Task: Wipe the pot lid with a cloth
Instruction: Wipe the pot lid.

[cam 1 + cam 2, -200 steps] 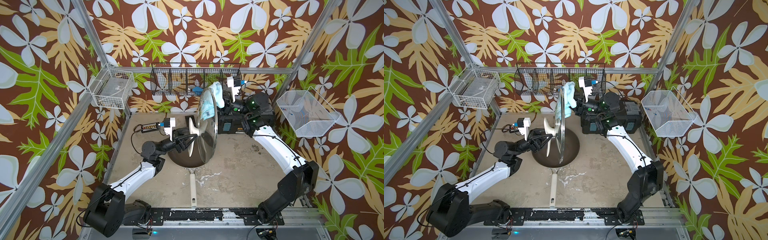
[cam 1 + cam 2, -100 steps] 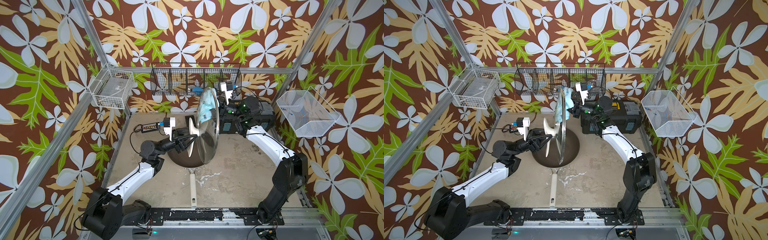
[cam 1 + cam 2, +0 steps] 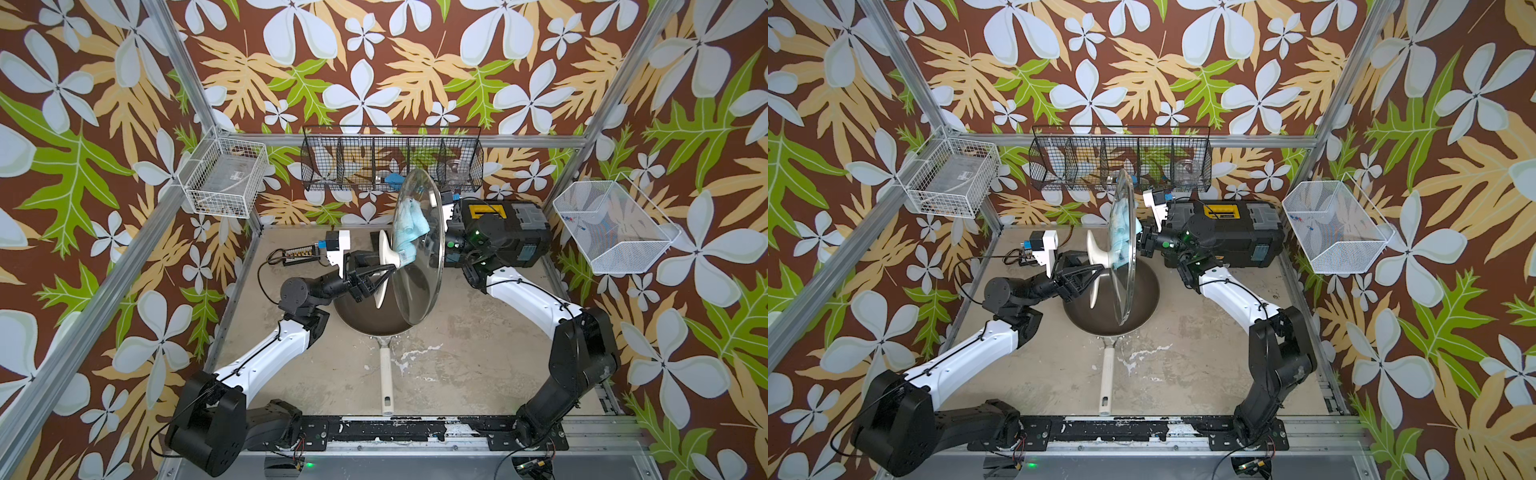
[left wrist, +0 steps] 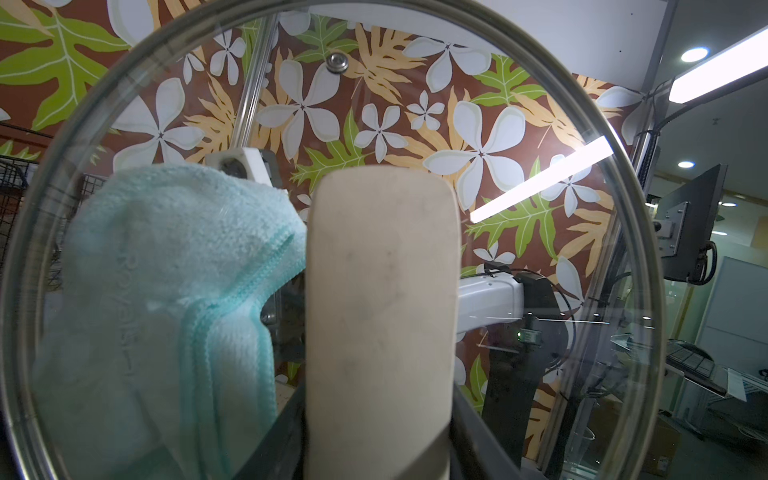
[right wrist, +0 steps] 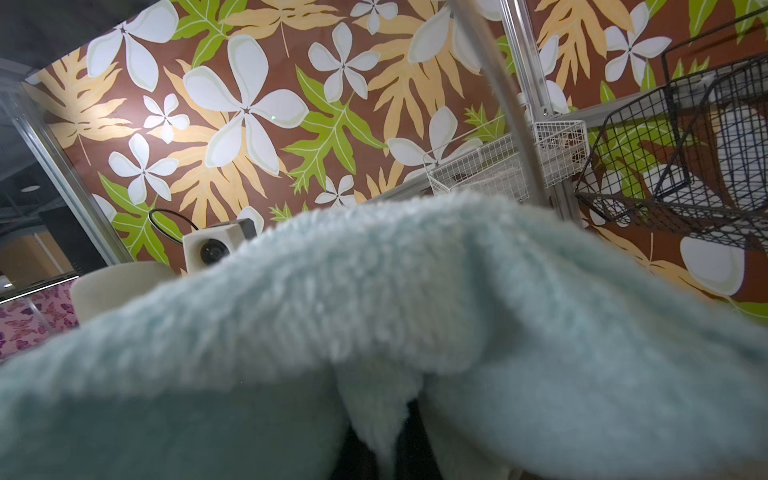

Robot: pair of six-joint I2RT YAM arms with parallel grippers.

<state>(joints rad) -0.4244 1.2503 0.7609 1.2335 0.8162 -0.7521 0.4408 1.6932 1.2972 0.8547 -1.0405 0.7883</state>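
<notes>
Centre frame, left gripper [image 3: 381,275] clamps the upright glass pot lid [image 3: 417,293] by its cream handle [image 3: 385,249]. Right gripper [image 3: 1137,240] pinches the blue cloth [image 3: 409,226].

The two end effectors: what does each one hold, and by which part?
The left end effector grips the round clear glass pot lid by its cream-white bar handle. The right end effector pinches the light blue microfibre cloth by a bunched fold.

Mid-table: pot lid [image 3: 417,286] stood on edge over pan [image 3: 365,320]; cloth [image 3: 409,224] lay against its 3 o'clock face; toolbox [image 3: 519,232] sat at 2 o'clock.
</notes>
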